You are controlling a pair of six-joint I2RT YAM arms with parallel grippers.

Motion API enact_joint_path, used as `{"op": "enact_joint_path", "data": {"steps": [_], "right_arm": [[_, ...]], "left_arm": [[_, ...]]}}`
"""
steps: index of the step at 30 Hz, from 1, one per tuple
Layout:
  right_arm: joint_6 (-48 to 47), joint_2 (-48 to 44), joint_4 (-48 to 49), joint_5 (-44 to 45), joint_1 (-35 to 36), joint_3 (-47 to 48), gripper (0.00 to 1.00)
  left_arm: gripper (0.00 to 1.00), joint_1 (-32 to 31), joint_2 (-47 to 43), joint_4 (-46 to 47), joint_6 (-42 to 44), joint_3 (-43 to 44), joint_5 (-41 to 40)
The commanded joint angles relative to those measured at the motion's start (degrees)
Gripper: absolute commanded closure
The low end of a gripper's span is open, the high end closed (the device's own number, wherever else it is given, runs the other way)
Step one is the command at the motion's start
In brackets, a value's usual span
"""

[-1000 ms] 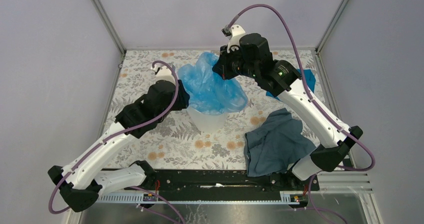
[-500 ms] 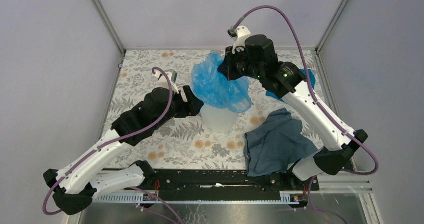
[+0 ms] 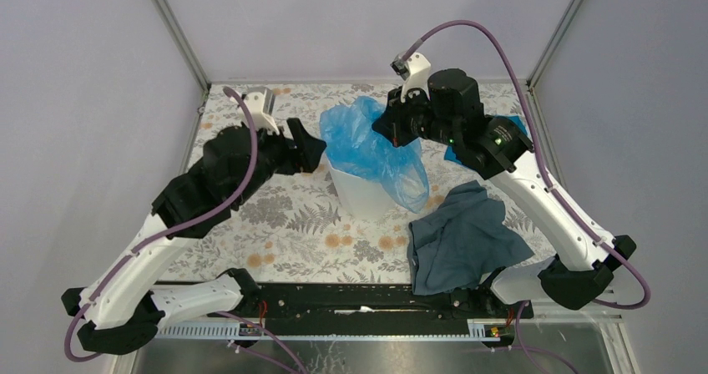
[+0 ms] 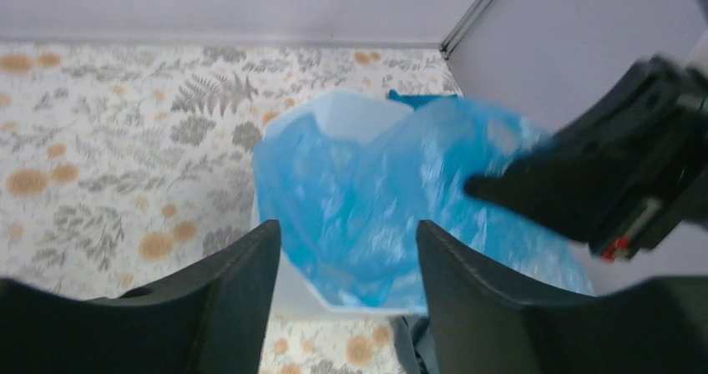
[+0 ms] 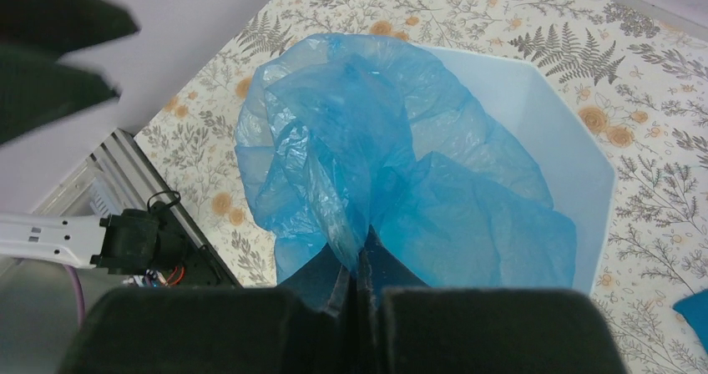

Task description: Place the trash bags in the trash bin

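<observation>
The light-blue trash bag [image 3: 367, 144] drapes over the mouth of the white trash bin [image 3: 361, 197], and a fold hangs down the bin's right side. My right gripper [image 3: 390, 128] is above the bin's far right rim, shut on a pinch of the bag's film [image 5: 376, 157], and its fingertips [image 5: 361, 253] meet on it. The bin's rim [image 5: 568, 140] shows past the bag. My left gripper [image 3: 314, 149] is open and empty, just left of the bin. Its view looks between its fingers [image 4: 346, 228] at the bag [image 4: 376, 199] and the bin [image 4: 296, 295].
A dark grey-blue cloth [image 3: 462, 240] lies crumpled at the front right. A teal cloth [image 3: 519, 128] lies behind the right arm and shows at a corner [image 5: 693, 311]. Frame posts and grey walls close in the floral table [image 3: 250, 232].
My left gripper has risen beside the bin. My right gripper has shifted right with the bag, so more film now hangs over the bin's right side.
</observation>
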Motion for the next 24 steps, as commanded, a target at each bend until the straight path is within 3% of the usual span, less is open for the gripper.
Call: {"op": "enact_joint_path", "data": {"steps": [1,8,11,13,16,20,24], "right_arm": [[-2.0,-3.9,1.7,-3.4,-0.3,-1.7,1.0],[0.0,-7.1,8.6,-7.2,-0.3,-6.6,1.0],[1.6,-6.7,13.2,-7.1,-0.3,-7.9,1.0],[3.9,-6.1,14.8,-2.5,-0.3,-7.9,1.0],[7.1,-5.3,16.2,1.8,-1.0,-8.3,1.0],[9.9,-5.1,15.9,3.4,-1.9,-9.8,1.0],[10.4,-4.3,12.5,3.7,-2.0,-10.3,1.0]], "left_arm": [[0.39,4.0,7.7,7.1,3.4,5.4,5.0],[0.62,4.7,17.0,13.0,2.9,4.7,18.6],[0.69,3.1,18.2,15.6,1.7,0.1,18.7],[0.71,3.0,18.4,16.5,0.6,-2.8,18.0],[0.71,3.0,17.7,17.8,0.2,-6.9,17.6],[0.68,3.2,17.7,14.8,2.3,-4.9,15.6],[0.52,3.3,16.6,10.7,5.2,0.1,12.6]]}}
